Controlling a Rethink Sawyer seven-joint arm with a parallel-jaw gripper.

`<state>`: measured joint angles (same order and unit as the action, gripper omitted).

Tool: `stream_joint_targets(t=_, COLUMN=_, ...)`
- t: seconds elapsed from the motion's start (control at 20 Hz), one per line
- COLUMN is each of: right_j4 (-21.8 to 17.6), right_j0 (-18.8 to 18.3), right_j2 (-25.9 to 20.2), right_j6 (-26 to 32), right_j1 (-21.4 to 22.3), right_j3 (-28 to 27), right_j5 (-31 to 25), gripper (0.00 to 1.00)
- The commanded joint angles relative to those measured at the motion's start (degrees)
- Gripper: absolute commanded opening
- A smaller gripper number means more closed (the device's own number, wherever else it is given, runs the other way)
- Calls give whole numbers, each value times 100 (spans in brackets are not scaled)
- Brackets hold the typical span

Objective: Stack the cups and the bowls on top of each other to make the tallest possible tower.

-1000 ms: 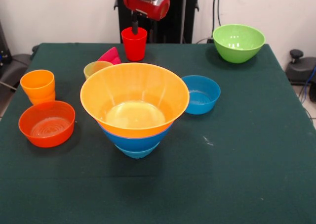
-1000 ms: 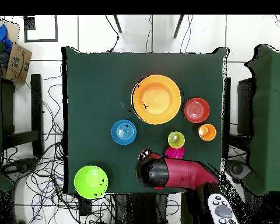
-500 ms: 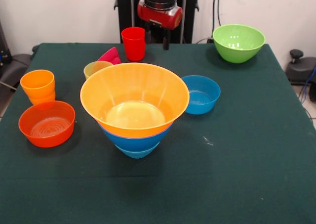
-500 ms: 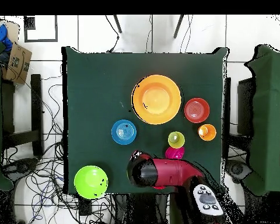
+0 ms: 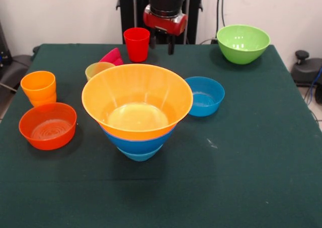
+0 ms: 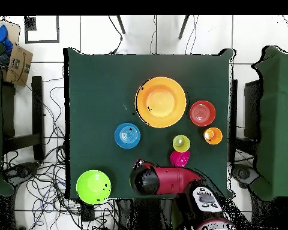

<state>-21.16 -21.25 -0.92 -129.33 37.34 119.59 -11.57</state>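
Note:
The tower [image 5: 137,99] stands mid-table: a wide yellow-orange bowl nested on a large blue bowl [image 5: 138,141], with a small light-blue bowl lowest. It also shows in the overhead view [image 6: 161,102]. The red cup [image 5: 137,44] stands upright at the table's far edge. My gripper [image 5: 162,43] hangs just right of it, open and empty, apart from the cup. In the overhead view my gripper [image 6: 144,178] and arm hide the red cup. A yellow cup [image 5: 98,68] and a tilted magenta bowl [image 5: 113,55] lie behind the tower.
An orange-yellow cup [image 5: 38,87] and a shallow orange bowl [image 5: 48,126] stand at the left. A small blue bowl [image 5: 204,95] sits right of the tower. A lime green bowl [image 5: 243,43] stands at the far right corner.
My gripper was open above the red cup. It has moved right of the cup. The cup stays upright at the far edge.

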Motion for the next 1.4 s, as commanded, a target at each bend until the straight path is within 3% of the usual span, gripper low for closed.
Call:
stream_joint_targets(t=0.05, right_j4=-296, right_j0=-63, right_j2=-109, right_j6=-19, right_j1=165, right_j3=250, right_j5=-223, gripper=100)
stream_joint_targets(t=0.65, right_j4=-234, right_j0=-629, right_j2=-337, right_j6=346, right_j1=919, right_j3=878, right_j5=-763, gripper=100)
stream_joint_targets(t=0.85, right_j4=-278, right_j0=-684, right_j2=-373, right_j6=297, right_j1=917, right_j3=967, right_j5=-732, gripper=100)
stream_joint_targets(t=1.1, right_j4=-190, right_j0=-659, right_j2=-424, right_j6=257, right_j1=1250, right_j3=1241, right_j5=-888, gripper=100)
stream_joint_targets(t=1.4, right_j4=-462, right_j0=-570, right_j2=-230, right_j6=12, right_j1=713, right_j3=1192, right_j5=-252, gripper=100)
